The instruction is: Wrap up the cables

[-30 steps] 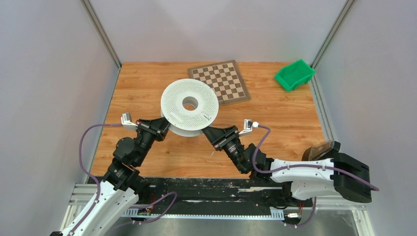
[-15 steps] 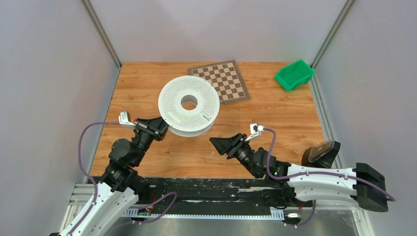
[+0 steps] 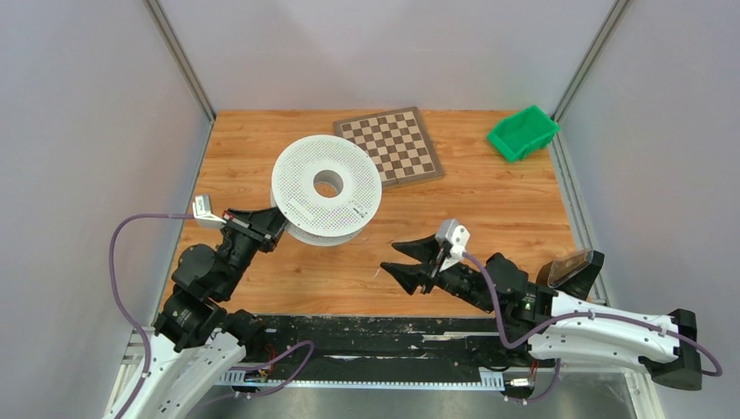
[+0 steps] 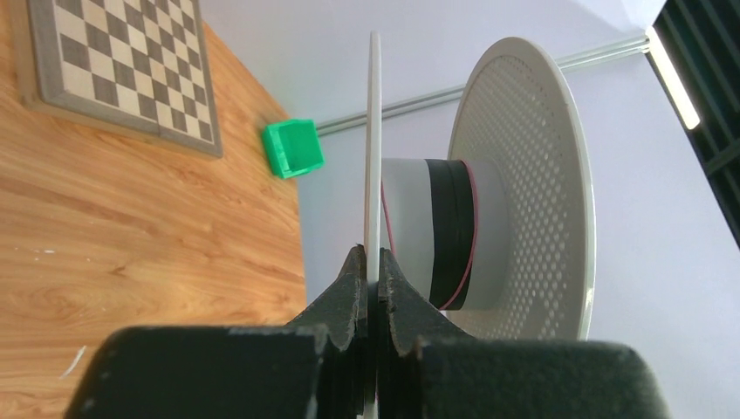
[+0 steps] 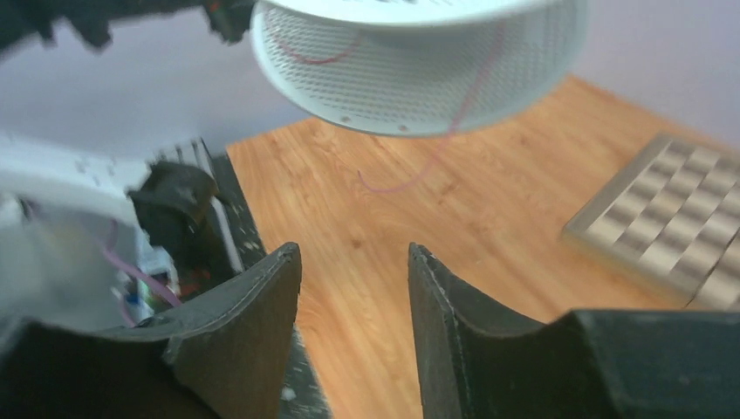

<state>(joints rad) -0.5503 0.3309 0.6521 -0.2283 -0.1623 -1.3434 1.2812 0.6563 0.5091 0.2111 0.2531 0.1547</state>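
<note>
A white perforated spool (image 3: 325, 188) is held tilted above the wooden table. My left gripper (image 3: 277, 223) is shut on the edge of its lower flange (image 4: 374, 148). A band of black cable (image 4: 452, 229) and a thin red cable (image 4: 469, 231) are wound on the hub. In the right wrist view the spool (image 5: 419, 61) hangs overhead and a loose red strand (image 5: 436, 144) dangles from it toward the table. My right gripper (image 3: 403, 261) is open and empty, well above the table's front, apart from the spool; its jaws (image 5: 353, 262) stand wide.
An unfolded chessboard (image 3: 390, 145) lies at the back of the table, just behind the spool. A green bin (image 3: 522, 133) sits at the back right corner. Grey walls enclose the table on three sides.
My right gripper has left the spool's right edge and drawn back toward the front, open. My left gripper has carried the spool a little to the left and higher.
</note>
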